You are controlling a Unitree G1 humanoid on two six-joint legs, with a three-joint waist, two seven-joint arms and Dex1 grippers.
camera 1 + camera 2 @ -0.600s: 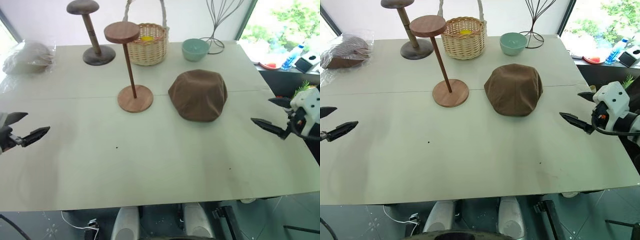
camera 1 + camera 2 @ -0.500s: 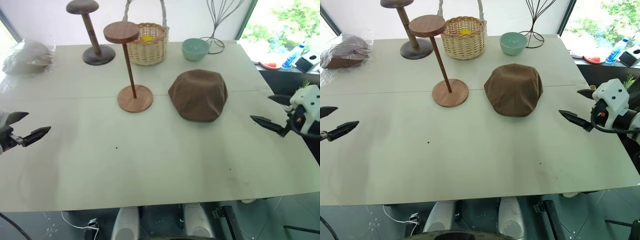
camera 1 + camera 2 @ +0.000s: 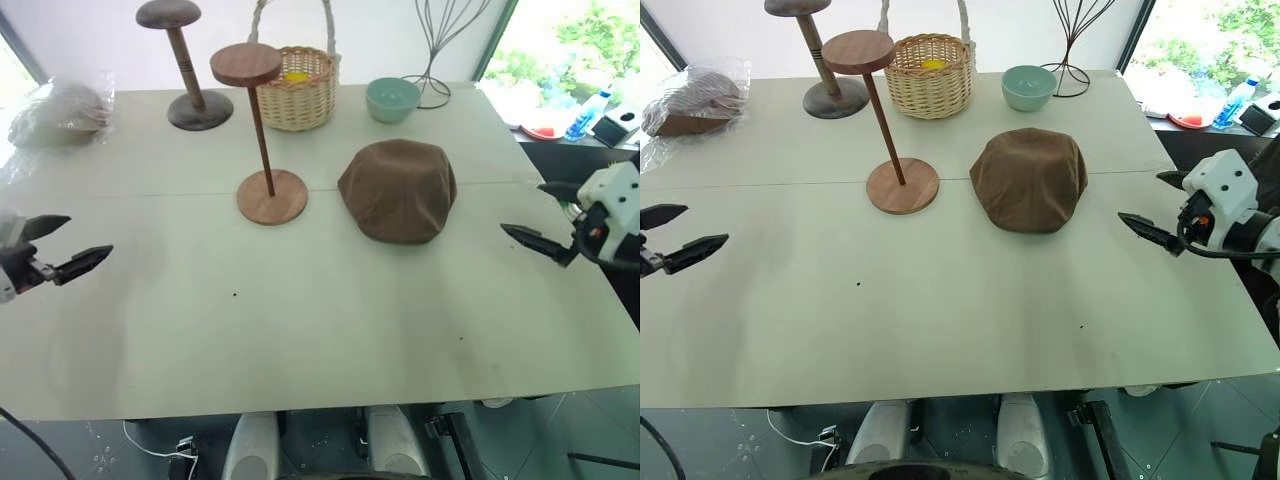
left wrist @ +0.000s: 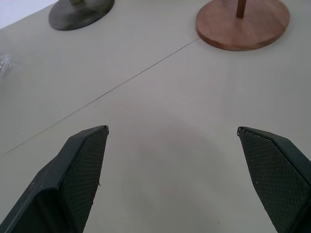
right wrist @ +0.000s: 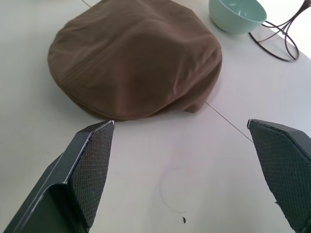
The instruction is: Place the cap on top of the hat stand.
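Note:
The brown cap [image 3: 398, 190] lies flat on the white table, right of centre. The hat stand [image 3: 260, 130], a thin rod with a flat disc top, rises from its round base [image 3: 272, 196] just left of the cap. My left gripper [image 3: 90, 235] hovers open near the table's left edge, far from both, and its wrist view looks past its fingers [image 4: 77, 170] to the stand's base [image 4: 243, 22]. My right gripper [image 3: 521, 208] hovers open to the right of the cap, pointing at it. From the right wrist, the cap [image 5: 136, 63] lies just beyond the open gripper [image 5: 180, 122].
At the back stand a darker hat stand with a domed top [image 3: 185, 70], a wicker basket [image 3: 293, 88], a green bowl [image 3: 392, 98] and a wire stand [image 3: 440, 50]. A plastic-wrapped bundle [image 3: 60, 110] lies at the back left. The table's right edge [image 3: 600, 300] runs under my right gripper.
My left gripper has edged a little inward over the table. The right gripper has barely shifted. Both stay open, and the cap and hat stand have not moved.

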